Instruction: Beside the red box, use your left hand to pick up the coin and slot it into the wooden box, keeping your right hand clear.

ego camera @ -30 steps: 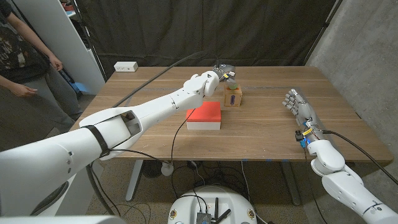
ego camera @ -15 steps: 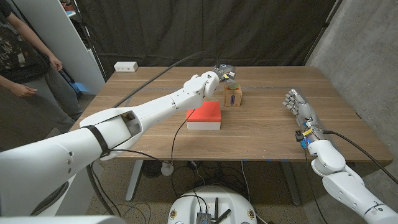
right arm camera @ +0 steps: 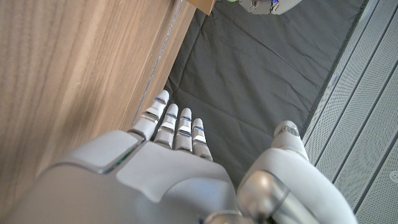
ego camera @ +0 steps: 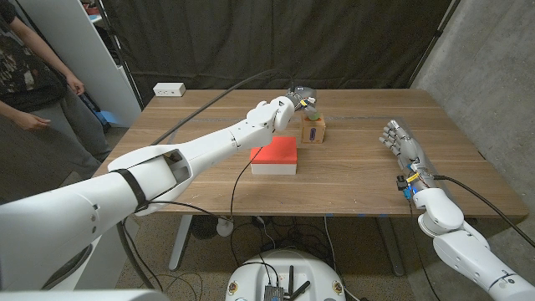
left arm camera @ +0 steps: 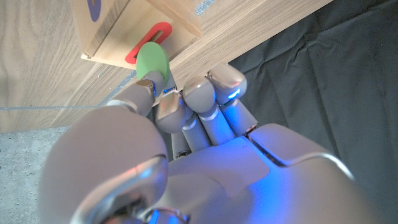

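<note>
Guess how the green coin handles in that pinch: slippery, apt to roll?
The coin looks like a thin, stiff disc, so probably light. Its smooth faces may slip between the left hand's fingers. If dropped on edge, it could roll.

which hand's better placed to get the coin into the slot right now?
Left. The left hand already pinches the green coin in its fingers, right at the red-rimmed slot on the wooden box. The right hand holds nothing, far off near the table's right edge.
</note>
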